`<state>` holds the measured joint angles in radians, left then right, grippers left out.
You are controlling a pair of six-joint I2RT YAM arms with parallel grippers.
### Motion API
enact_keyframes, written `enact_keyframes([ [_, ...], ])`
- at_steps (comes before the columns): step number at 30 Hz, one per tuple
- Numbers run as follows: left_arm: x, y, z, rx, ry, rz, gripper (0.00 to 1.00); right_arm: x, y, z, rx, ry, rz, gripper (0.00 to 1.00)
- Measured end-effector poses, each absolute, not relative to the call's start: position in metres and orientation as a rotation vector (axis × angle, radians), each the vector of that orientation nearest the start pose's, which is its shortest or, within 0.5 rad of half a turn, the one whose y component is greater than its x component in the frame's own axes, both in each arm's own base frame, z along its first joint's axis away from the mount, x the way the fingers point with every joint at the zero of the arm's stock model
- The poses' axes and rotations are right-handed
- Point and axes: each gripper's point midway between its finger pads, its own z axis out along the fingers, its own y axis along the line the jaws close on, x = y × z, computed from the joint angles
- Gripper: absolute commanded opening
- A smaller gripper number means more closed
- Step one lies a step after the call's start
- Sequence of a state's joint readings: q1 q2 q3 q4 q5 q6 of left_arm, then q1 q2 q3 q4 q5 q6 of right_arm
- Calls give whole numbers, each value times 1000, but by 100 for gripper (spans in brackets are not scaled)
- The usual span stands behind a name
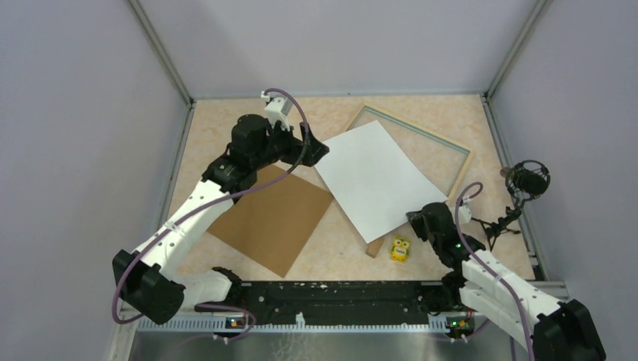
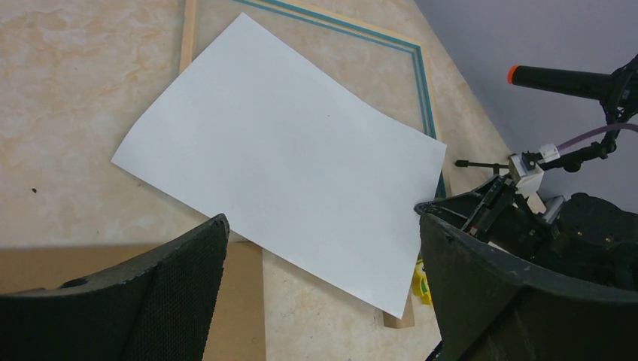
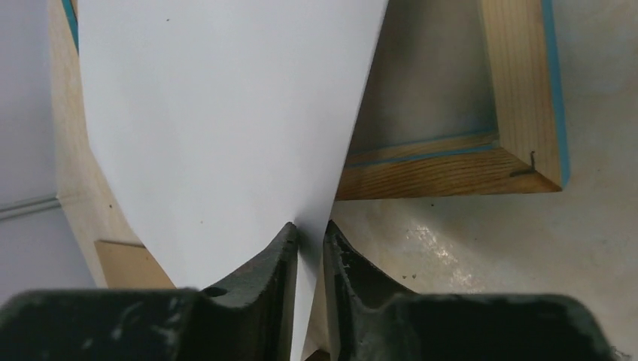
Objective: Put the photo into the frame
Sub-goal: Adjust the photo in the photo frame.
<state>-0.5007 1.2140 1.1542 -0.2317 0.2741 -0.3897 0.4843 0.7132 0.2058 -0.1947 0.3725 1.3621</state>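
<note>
Right gripper [image 3: 310, 229] pinches the photo [image 1: 376, 178] — blank white side up, across the frame [image 1: 421, 130] — left gripper [image 2: 322, 218] spread wide.

Left arm stretched far; left end effector [image 1: 317, 150] fingers spread wide. Right arm folded at near right; right end effector [image 1: 416, 219] clamped on photo [image 1: 374, 178] edge.

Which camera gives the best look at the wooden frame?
The top external view: about half the frame shows, the rest under the sheet. The left wrist sees parts of its sides; the right wrist one corner and a bit of another side.
</note>
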Motion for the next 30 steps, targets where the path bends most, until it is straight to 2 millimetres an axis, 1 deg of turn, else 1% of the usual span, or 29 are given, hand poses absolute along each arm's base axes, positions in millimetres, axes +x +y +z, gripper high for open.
enact_keyframes([
  [2, 314, -246, 299, 311, 1924, -863, 98, 235, 94, 47, 1139, 1986, 561, 6],
  [4, 313, -248, 299, 317, 1924, -863, 98, 239, 93, 49, 1122, 1993, 537, 0],
  [6, 314, -248, 299, 322, 1919, -852, 98, 244, 92, 56, 1086, 1992, 508, 0],
  [8, 316, -246, 298, 323, 1916, -828, 98, 251, 90, 68, 1039, 1986, 466, 0],
  [10, 318, -244, 296, 322, 1913, -798, 98, 259, 83, 84, 976, 1980, 389, 0],
  [13, 321, -240, 290, 323, 1915, -753, 98, 269, 68, 108, 881, 1975, 225, 0],
  [15, 323, -238, 284, 328, 1920, -725, 98, 275, 59, 121, 798, 1984, 115, 0],
  [18, 324, -234, 269, 327, 1940, -683, 98, 280, 49, 134, 641, 2022, -4, 0],
  [20, 324, -231, 261, 325, 1957, -661, 98, 283, 42, 139, 550, 2053, -54, 0],
  [22, 325, -229, 255, 323, 1968, -644, 99, 286, 32, 142, 497, 2081, -74, 0],
  [26, 326, -227, 254, 315, 1966, -626, 98, 293, 7, 142, 445, 2141, -78, 0],
  [28, 326, -226, 255, 315, 1964, -624, 98, 297, 1, 140, 406, 2188, -68, 0],
  [30, 326, -226, 255, 315, 1964, -624, 98, 303, 2, 140, 338, 2231, -37, 0],
])
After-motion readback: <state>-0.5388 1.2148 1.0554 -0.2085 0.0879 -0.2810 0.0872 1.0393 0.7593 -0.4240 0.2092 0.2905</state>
